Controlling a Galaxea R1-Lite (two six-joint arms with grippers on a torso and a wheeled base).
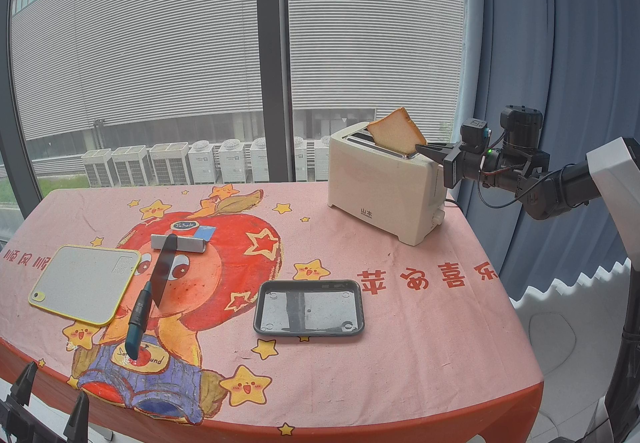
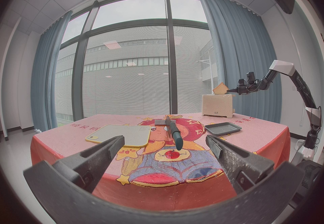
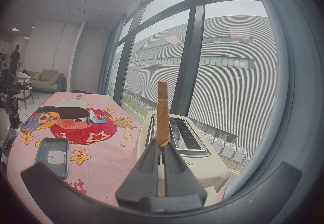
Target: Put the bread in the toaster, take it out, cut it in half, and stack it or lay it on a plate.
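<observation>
A slice of bread point(image 1: 397, 130) is tilted over the slots of the cream toaster point(image 1: 383, 188) at the table's back right. My right gripper point(image 1: 421, 150) is shut on the slice's edge; in the right wrist view the bread point(image 3: 162, 113) stands on edge between the two fingers point(image 3: 148, 162), above the toaster point(image 3: 184, 148). A dark grey plate point(image 1: 309, 308) lies in the middle front. A knife point(image 1: 150, 294) with a blue-green handle rests on a small stand. My left gripper point(image 2: 165, 143) is open, low off the table's front left edge.
A pale cutting board point(image 1: 83, 282) with a yellow rim lies at the left. The pink cartoon tablecloth point(image 1: 413, 331) covers the table. A window and a blue curtain point(image 1: 553, 31) stand close behind the toaster.
</observation>
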